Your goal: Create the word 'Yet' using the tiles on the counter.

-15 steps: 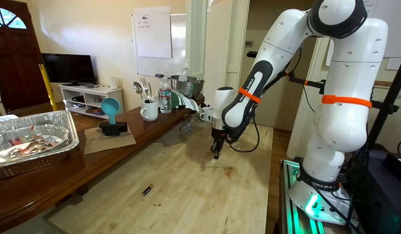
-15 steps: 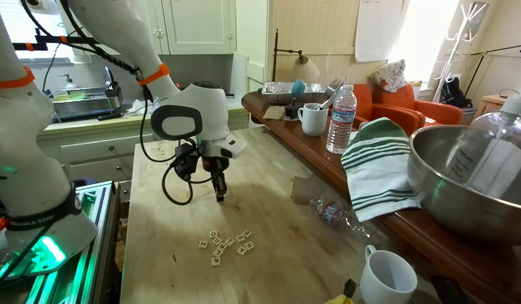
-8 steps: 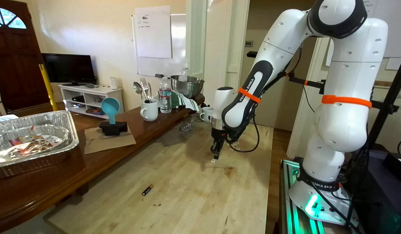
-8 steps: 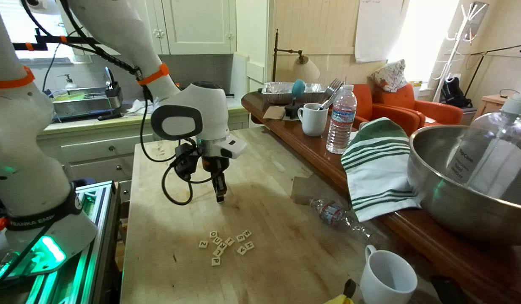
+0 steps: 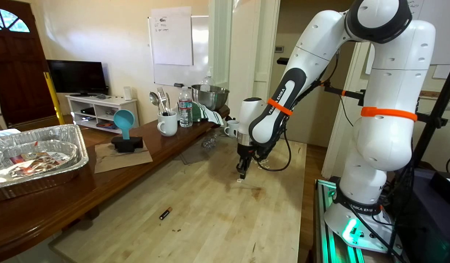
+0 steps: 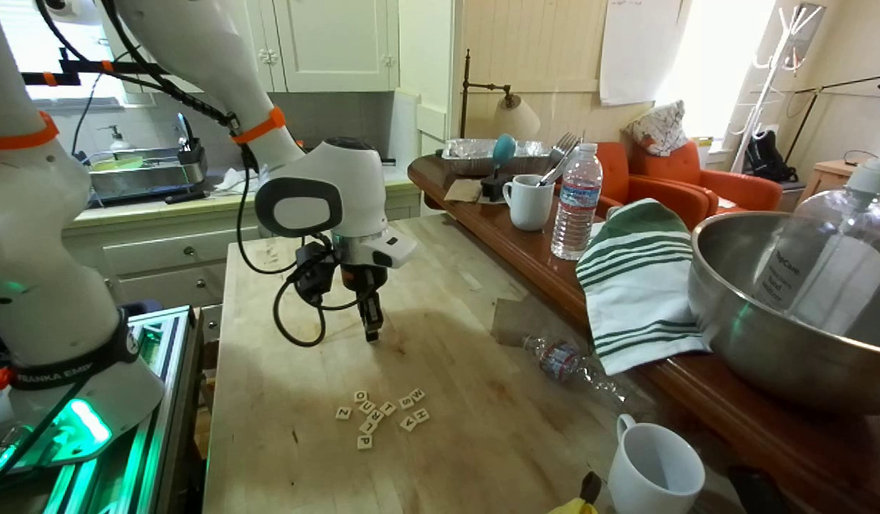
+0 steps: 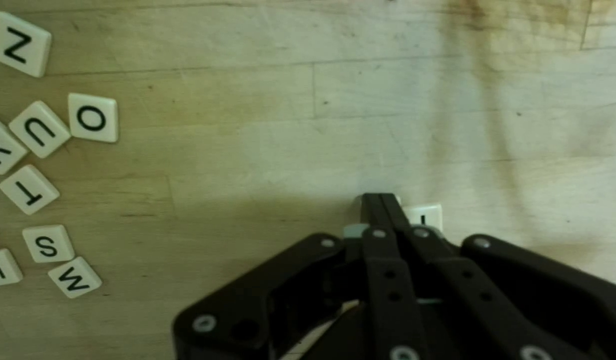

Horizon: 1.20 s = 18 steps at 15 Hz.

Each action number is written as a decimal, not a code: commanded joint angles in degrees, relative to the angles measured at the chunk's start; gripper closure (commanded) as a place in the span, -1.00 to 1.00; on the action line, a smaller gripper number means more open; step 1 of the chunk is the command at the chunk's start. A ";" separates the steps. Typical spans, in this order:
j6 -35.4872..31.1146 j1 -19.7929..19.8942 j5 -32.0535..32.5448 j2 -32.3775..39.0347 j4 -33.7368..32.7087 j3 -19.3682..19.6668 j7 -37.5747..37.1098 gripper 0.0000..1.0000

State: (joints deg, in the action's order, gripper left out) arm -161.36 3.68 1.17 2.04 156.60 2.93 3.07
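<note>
My gripper (image 7: 379, 196) is shut, its two black fingers together, low over the wooden counter (image 5: 210, 230); it shows in both exterior views (image 5: 242, 176) (image 6: 372, 338). A pale tile (image 7: 426, 215) with a partly hidden dark stroke lies just right of the fingertips in the wrist view. A pale edge right behind the tips may be another tile; the fingers hide it. At the left of the wrist view lie loose tiles, among them N (image 7: 21, 44), O (image 7: 93, 117), U (image 7: 39, 129), R (image 7: 4, 146), T (image 7: 29, 189), S (image 7: 48, 243) and W (image 7: 75, 277). The group includes P (image 6: 365, 442).
A battery (image 5: 165, 213) lies on the counter. A white mug (image 6: 656, 467), a clear bottle lying down (image 6: 564, 360) and a yellow item (image 6: 575, 507) are by the side. The raised brown table edge (image 6: 497, 246) bears a towel (image 6: 639, 285) and steel bowl (image 6: 761, 343).
</note>
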 commanded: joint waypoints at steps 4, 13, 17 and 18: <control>-2.82 -1.01 -1.10 6.14 -0.45 -0.79 -1.63 1.00; -2.34 -1.05 -2.45 5.35 -0.49 -1.24 -0.02 1.00; -1.78 -0.94 -2.80 3.80 -0.09 -1.41 0.88 1.00; -1.41 -0.92 -3.03 3.37 -0.03 -1.49 1.29 1.00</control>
State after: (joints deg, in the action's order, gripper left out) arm -161.45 3.62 0.30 2.32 156.21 2.21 3.23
